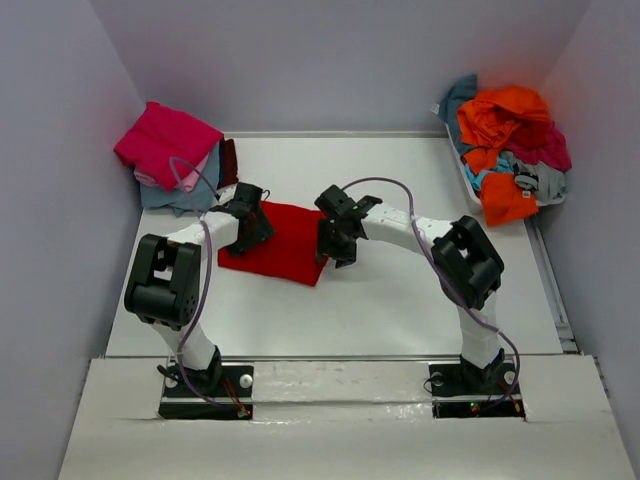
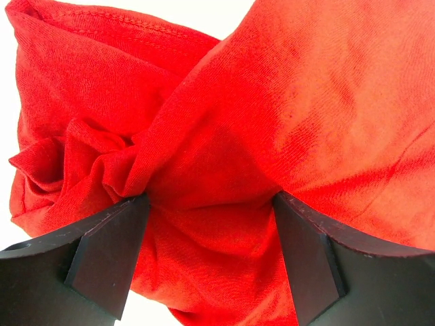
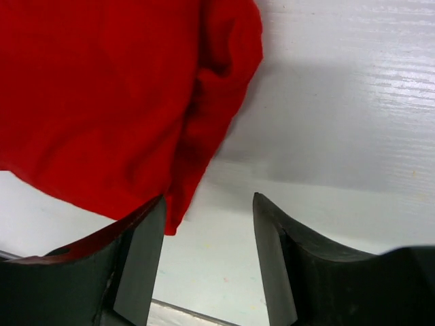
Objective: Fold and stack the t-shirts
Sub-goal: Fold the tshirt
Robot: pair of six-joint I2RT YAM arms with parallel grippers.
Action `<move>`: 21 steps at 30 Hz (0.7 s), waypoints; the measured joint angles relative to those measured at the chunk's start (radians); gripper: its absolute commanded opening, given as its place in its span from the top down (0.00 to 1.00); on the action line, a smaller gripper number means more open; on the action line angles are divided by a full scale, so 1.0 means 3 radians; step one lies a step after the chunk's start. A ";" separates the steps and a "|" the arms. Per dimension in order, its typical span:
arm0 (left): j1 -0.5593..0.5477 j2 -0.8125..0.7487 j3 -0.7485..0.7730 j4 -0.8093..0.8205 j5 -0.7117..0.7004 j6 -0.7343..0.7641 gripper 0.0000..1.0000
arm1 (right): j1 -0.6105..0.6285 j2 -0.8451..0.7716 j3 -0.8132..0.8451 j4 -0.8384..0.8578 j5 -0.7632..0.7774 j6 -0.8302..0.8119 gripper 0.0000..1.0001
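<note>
table (image 1: pixel 400 300): white and somewhat glossy. Its faint streaky grain shows only in my right wrist view. The red t-shirt lies on it.
red t-shirt (image 1: pixel 285 250): my landmark, lying between both grippers. From overhead I see a flat, folded, rough rectangle. The left wrist view adds what overhead hides: soft knit, a stitched hem along the top and a crumpled knot of folds left of centre. The right wrist view shows a rolled, doubled edge ending in a corner.
loose heap (image 1: pixel 510 150): overhead only. It is behind and to the right of the red t-shirt, well apart. Orange on top, with teal, magenta and grey tangled under it.
folded stack (image 1: pixel 165 150): overhead only. It is behind and to the left of the red t-shirt, near it. Magenta on top, then pale pink, then grey-blue, with a maroon sliver on the side facing the red t-shirt.
left gripper (image 2: pixel 211 197): on the red t-shirt's left end. The black fingers are spread wide, and cloth bulges between them and touches both. I don't read it as clamped.
right gripper (image 3: pixel 209 197): at the red t-shirt's right edge. The fingers are spread, with the cloth corner right against the left finger. The gap shows bare table.
</note>
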 measured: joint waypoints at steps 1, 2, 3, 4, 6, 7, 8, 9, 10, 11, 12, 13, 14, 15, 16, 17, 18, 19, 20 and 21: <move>0.0000 0.0000 0.0001 -0.0001 0.0000 0.0000 0.13 | 0.0000 0.0000 -0.0043 0.0031 0.0001 0.0020 0.35; 0.0000 0.0000 0.0003 -0.0004 0.0001 0.0000 0.13 | 0.0000 -0.0006 -0.0097 0.0085 0.0000 0.0056 0.35; 0.0000 0.0000 0.0004 -0.0005 0.0003 0.0001 0.13 | 0.0000 -0.0022 -0.0178 0.0167 -0.0005 0.0111 0.33; 0.0000 0.0000 0.0006 -0.0011 0.0003 0.0001 0.13 | -0.0001 -0.0031 -0.0231 0.0228 -0.0015 0.0139 0.30; 0.0000 0.0005 0.0017 -0.0024 0.0004 0.0010 0.13 | -0.0001 -0.0053 -0.0367 0.0409 -0.0051 0.0228 0.26; 0.0000 0.0009 0.0020 -0.0028 0.0004 0.0014 0.13 | -0.0001 -0.0058 -0.0404 0.0463 -0.0066 0.0263 0.25; 0.0000 0.0011 0.0025 -0.0034 0.0005 0.0017 0.13 | -0.0006 -0.0071 -0.0425 0.0502 -0.0084 0.0285 0.24; 0.0000 0.0015 0.0032 -0.0045 0.0006 0.0023 0.13 | -0.0014 -0.0079 -0.0443 0.0582 -0.0103 0.0315 0.24; 0.0000 0.0019 0.0038 -0.0051 0.0008 0.0027 0.13 | -0.0014 -0.0080 -0.0456 0.0650 -0.0120 0.0333 0.23; 0.0000 0.0023 0.0043 -0.0056 0.0009 0.0033 0.13 | -0.0015 -0.0081 -0.0472 0.0712 -0.0139 0.0351 0.23; -0.0001 0.0025 0.0047 -0.0060 0.0010 0.0034 0.13 | -0.0028 -0.0106 -0.0537 0.0851 -0.0174 0.0375 0.23; -0.0004 0.0029 0.0051 -0.0065 0.0009 0.0037 0.13 | -0.0034 -0.0140 -0.0608 0.0959 -0.0205 0.0402 0.21; -0.0006 0.0034 0.0057 -0.0071 0.0009 0.0043 0.13 | -0.0039 -0.0189 -0.0702 0.1058 -0.0234 0.0440 0.21; -0.0008 0.0041 0.0062 -0.0076 0.0008 0.0050 0.13 | -0.0045 -0.0229 -0.0771 0.1123 -0.0252 0.0470 0.20; -0.0009 0.0043 0.0066 -0.0078 0.0008 0.0055 0.13 | -0.0055 -0.0271 -0.0834 0.1188 -0.0264 0.0497 0.20; -0.0009 0.0046 0.0070 -0.0081 0.0009 0.0057 0.13 | -0.0067 -0.0326 -0.0913 0.1259 -0.0272 0.0533 0.20; -0.0009 0.0051 0.0078 -0.0088 0.0011 0.0061 0.13 | -0.0079 -0.0366 -0.0959 0.1288 -0.0272 0.0570 0.20; -0.0009 0.0052 0.0080 -0.0090 0.0010 0.0062 0.13 | -0.0088 -0.0394 -0.0983 0.1315 -0.0273 0.0587 0.20; -0.0009 0.0053 0.0081 -0.0094 0.0010 0.0062 0.13 | -0.0112 -0.0443 -0.1044 0.1420 -0.0294 0.0635 0.20; -0.0009 0.0055 0.0081 -0.0095 0.0010 0.0064 0.13 | -0.0127 -0.0468 -0.1085 0.1485 -0.0309 0.0659 0.20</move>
